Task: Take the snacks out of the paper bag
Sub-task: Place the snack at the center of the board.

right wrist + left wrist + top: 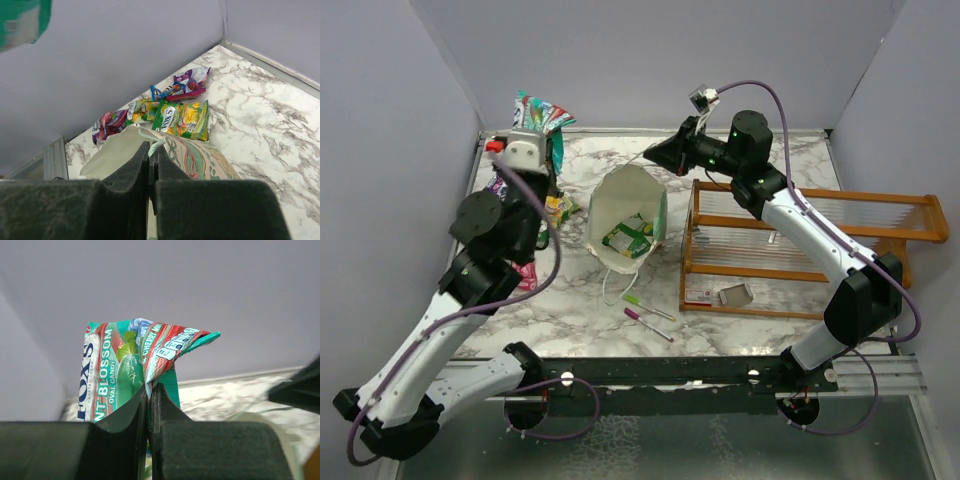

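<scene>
**Candy Packet Held Aloft – Bag Held by Its Handle**

We find the left jaws pressed together on a green-and-red packet (127, 365). It hangs in the air over the far-left corner of the tabletop (580, 305), against the grey wall. Its print reads "FOX'S", "…NT BLOSSOM" and "OVAL CANDY". The folded flap reads "CHERRY MIN…", and the rest is creased out of sight.

The right jaws are closed on the white string handle (150, 136) of the paper bag (632, 205). The bag sits near the middle of the tabletop with its mouth open to the overhead camera. One green-and-yellow packet (628, 237) lies inside it; its lettering is too small to read.

The right wrist view shows four packets lying close together on the tabletop beyond the bag:
- a green-and-yellow "FOX'S" packet (182, 119)
- a yellow packet (142, 111)
- a purple-and-pink packet (107, 125)
- a purple packet (182, 85) with a blue band

In the overhead view the left arm (470, 280) stands in front of most of them.

An orange wooden rack (800, 250) stands just right of the bag, partly under the right arm (820, 240). Two pens – a green pen (642, 303) and a pink pen (648, 323) – lie on the tabletop in front of the bag.
</scene>
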Robot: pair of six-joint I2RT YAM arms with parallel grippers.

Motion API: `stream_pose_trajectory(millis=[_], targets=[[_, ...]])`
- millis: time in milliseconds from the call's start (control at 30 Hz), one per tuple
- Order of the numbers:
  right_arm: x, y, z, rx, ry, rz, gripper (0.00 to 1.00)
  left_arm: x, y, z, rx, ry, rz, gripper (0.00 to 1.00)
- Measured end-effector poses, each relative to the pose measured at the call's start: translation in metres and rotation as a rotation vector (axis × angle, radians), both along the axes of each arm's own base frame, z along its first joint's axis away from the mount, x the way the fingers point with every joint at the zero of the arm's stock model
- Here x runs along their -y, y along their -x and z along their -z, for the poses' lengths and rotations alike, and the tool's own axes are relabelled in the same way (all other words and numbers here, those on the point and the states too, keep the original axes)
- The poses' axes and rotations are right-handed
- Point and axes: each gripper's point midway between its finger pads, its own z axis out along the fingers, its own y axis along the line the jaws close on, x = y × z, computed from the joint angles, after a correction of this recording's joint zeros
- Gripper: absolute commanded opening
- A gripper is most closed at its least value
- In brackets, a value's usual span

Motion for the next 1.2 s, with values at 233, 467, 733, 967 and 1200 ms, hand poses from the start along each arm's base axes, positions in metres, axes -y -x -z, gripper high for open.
stream_pose_trajectory(millis=[233,467,733,967,1200], targets=[[0.001,0.001,-0.004,0.011,-0.002,0.003,0.01,-0.031,-0.087,0.098,-0.202,-0.249,-0.352,0.00],[0.002,0.004,-0.003,0.009,-0.002,0.002,0.01,-0.080,-0.138,0.190,-0.427,-0.380,-0.550,0.00],[0.005,0.008,-0.005,0.013,-0.002,0.002,0.01,-0.119,-0.148,0.273,-0.595,-0.407,-0.619,0.00],[0.007,0.012,-0.011,0.027,-0.008,0.002,0.01,-0.115,-0.161,0.315,-0.679,-0.455,-0.588,0.00],[0.007,0.012,-0.009,0.020,-0.005,0.002,0.01,-0.120,-0.172,0.337,-0.741,-0.447,-0.587,0.00]])
